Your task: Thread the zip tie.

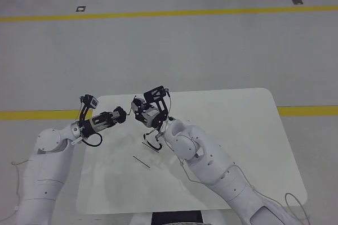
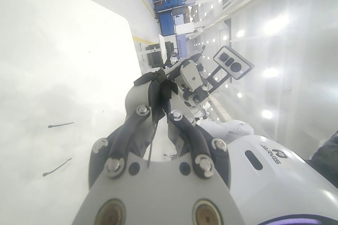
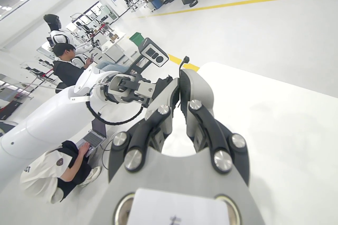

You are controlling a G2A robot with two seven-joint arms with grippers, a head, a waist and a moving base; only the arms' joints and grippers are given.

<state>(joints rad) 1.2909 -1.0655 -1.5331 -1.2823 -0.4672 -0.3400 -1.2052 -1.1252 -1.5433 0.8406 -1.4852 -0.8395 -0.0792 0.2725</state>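
The right hand (image 3: 180,90) was clamped on a zip tie (image 3: 185,60), whose head stuck out beyond its grip. Tip to tip with it, the left hand (image 2: 160,90) pinched a black strap (image 2: 154,131) trailing back toward its palm. Both hung over the bench (image 1: 225,140). Two spare ties (image 2: 60,125) lay flat on it, well apart from both hands.

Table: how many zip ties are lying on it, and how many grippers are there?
Zip ties lying on the table: 2
Grippers, left and right: 2
Total: 4
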